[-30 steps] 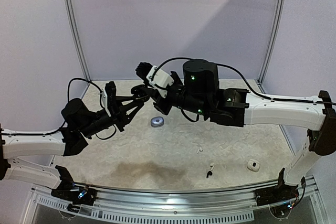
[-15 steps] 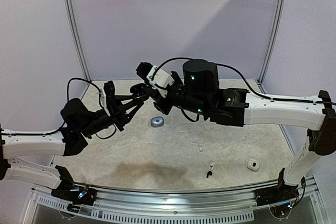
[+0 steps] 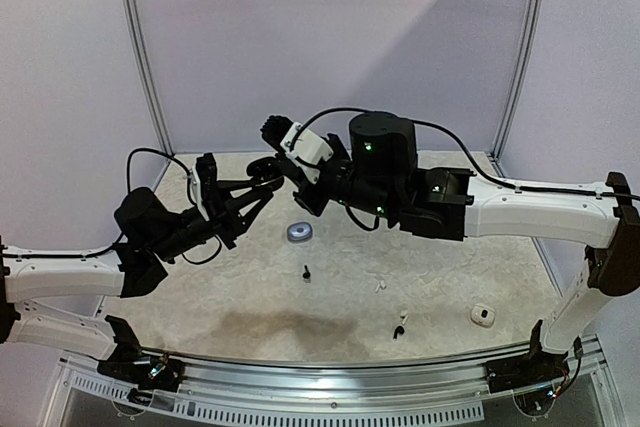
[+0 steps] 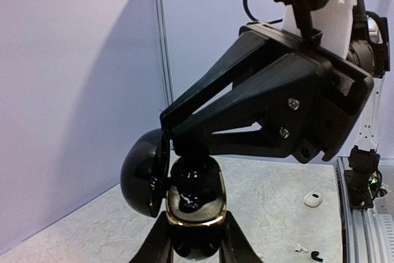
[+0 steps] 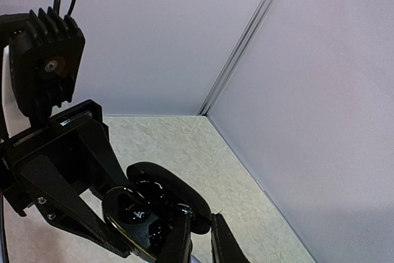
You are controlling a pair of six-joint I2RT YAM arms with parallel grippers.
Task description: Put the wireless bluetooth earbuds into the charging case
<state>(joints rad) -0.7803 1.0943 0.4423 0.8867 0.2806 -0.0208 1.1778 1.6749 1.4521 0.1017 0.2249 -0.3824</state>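
My left gripper [image 3: 258, 187] is shut on an open black charging case [image 4: 192, 198] with a gold rim, and holds it well above the table with its lid [image 4: 143, 173] hanging open at the left. In the right wrist view the case [image 5: 136, 217] sits just left of my right gripper [image 5: 201, 229]. Its fingers are nearly shut with nothing between them, tips at the case's rim. A black earbud [image 3: 306, 272] lies on the table below. Another black earbud [image 3: 398, 331] and two white earbuds [image 3: 381, 286] [image 3: 403, 314] lie nearer the front.
A grey rounded case [image 3: 299, 232] lies on the table under the arms. A white case [image 3: 483, 315] sits at the front right and also shows in the left wrist view [image 4: 313, 199]. Walls close the back and both sides.
A black earbud has appeared on the table below the grippers, where none lay before. Both arms have hardly moved.
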